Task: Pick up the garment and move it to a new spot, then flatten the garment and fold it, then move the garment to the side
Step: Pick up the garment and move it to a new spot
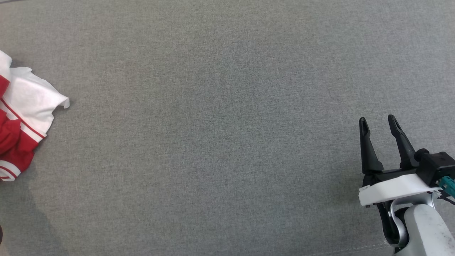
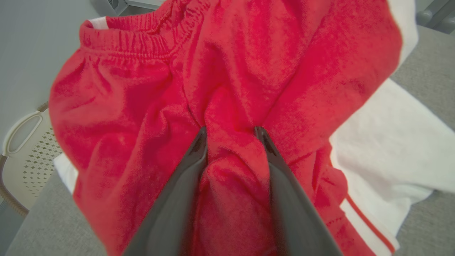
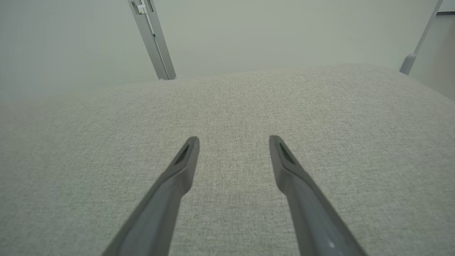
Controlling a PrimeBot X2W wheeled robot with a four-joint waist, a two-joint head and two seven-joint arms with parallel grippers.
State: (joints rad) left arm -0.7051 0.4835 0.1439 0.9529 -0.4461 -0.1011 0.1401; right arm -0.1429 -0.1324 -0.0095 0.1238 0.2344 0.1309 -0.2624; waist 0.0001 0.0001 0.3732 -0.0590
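Note:
A crumpled red and white garment [image 1: 21, 117] lies at the far left edge of the head view on the grey fabric surface [image 1: 227, 142]. In the left wrist view the garment [image 2: 142, 106] is very close, its red elastic waistband at the top and a white striped part on the right. My left gripper [image 2: 229, 129] presses into the red cloth, with a raised fold pinched between its two dark fingers. My right gripper [image 1: 376, 120] hovers at the lower right, far from the garment. In its own wrist view the right gripper [image 3: 234, 139] stands open over bare surface with nothing between its fingers.
A white perforated basket [image 2: 25, 149] sits below the surface's edge, left of the garment in the left wrist view. Slanted metal posts [image 3: 153, 39] rise beyond the far edge in the right wrist view. Wide grey surface stretches between the garment and my right gripper.

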